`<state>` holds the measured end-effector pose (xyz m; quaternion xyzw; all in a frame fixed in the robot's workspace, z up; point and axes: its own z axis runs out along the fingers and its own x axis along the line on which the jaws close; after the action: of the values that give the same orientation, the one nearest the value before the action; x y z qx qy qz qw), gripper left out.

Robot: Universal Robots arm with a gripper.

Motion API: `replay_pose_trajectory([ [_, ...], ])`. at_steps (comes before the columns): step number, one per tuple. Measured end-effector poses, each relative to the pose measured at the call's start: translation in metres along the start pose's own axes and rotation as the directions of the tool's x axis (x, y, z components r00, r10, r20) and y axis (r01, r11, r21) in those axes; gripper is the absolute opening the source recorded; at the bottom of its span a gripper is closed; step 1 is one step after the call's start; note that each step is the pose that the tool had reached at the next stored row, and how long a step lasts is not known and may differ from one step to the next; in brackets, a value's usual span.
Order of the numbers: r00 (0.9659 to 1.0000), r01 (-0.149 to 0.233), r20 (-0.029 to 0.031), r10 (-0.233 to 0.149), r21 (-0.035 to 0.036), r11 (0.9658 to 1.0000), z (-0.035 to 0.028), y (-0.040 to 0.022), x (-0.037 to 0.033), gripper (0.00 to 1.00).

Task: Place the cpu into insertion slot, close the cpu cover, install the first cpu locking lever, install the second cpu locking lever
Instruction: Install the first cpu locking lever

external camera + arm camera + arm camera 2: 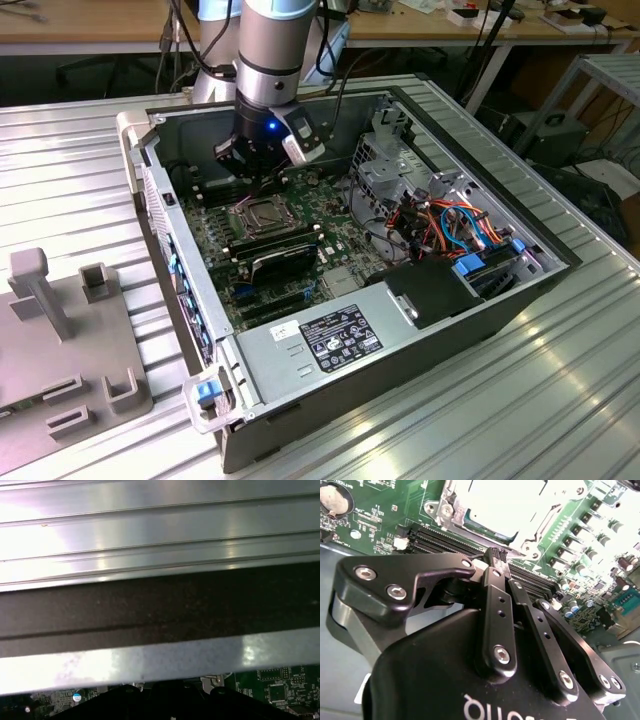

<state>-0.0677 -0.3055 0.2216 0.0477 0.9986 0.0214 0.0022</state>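
Hand (pixel 255 178) of the arm down inside the open computer case (pixel 330 393), itself on the ribbed metal table (pixel 60 150). Hangs low over the green circuit board (pixel 215 250), just behind the insertion slot (pixel 238 214) as seen in the exterior view. In the second wrist view, same hand (pixel 496 556) with black fingers (pixel 495 580) drawn fully together at the tips; nothing visible between them, nothing gripped. Tips close above the long black memory slots (pixel 437 540), near the edge of the insertion slot; impossible to tell whether touching. In the insertion slot, cpu (pixel 502 500) already seated, flat metal top shining very bright in the second wrist view. Around it, cpu cover (pixel 532 534) seemingly down flat, as a silvery frame with screws at the corners. Toward the exterior view's right inside the case, bundle of orange and blue cables (pixel 455 225); nearer to the camera, grey power supply box (pixel 325 338). On the table at the exterior view's left, grey holder plate (pixel 60 385).
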Motion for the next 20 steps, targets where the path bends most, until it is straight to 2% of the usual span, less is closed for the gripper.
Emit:
replay_pose_trajectory([
  [5,0.9998,0.021,-0.0009,-0.021,-0.0002,0.9998,0.0016,0.0010,-0.0107,0.11],
  [11,0.9997,0.026,-0.0012,-0.026,0.0001,0.9997,0.0038,0.0020,-0.0224,0.11],
  [20,0.9997,0.026,-0.0012,-0.026,-0.0001,0.9997,0.0043,0.0022,-0.0249,0.11],
])
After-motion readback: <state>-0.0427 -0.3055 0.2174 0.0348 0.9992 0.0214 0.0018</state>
